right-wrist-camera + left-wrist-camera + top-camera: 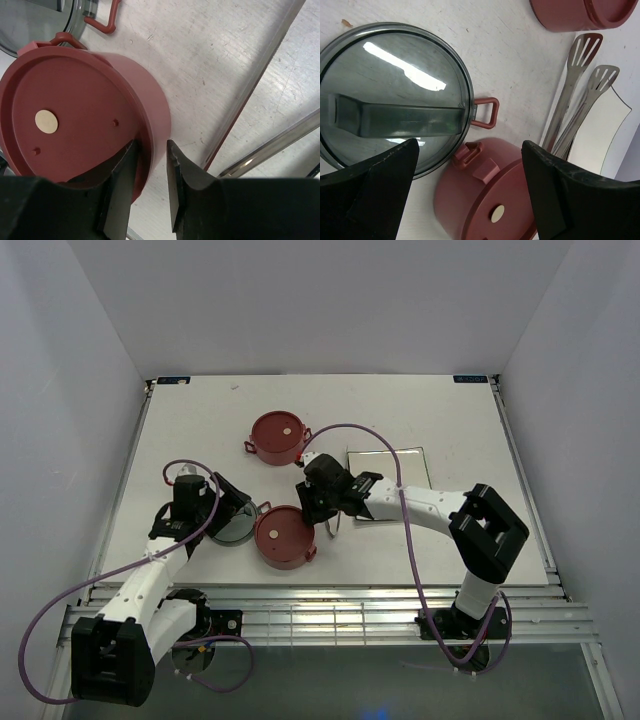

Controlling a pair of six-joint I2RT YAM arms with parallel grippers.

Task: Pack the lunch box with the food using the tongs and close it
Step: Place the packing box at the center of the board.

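The lunch box lies in parts. One lidded dusty-red bowl (284, 536) sits near the front, and a second lidded red bowl (277, 437) sits farther back. The grey top cover (395, 90) with red clasps lies flat beside the near bowl (480, 200). My right gripper (151, 145) is partly open over the near bowl's (75, 110) rim, one finger on the lid and one outside the wall. My left gripper (470, 185) hangs open above the cover and that bowl, holding nothing. The silver tongs (570, 100) lie between the bowl and the plate. The food is out of view.
A square plate (390, 475) lies right of the bowls, under my right arm, with its edge (260, 80) close to the tongs (280, 145). White walls enclose the table on three sides. A slatted rail runs along the near edge (320, 615).
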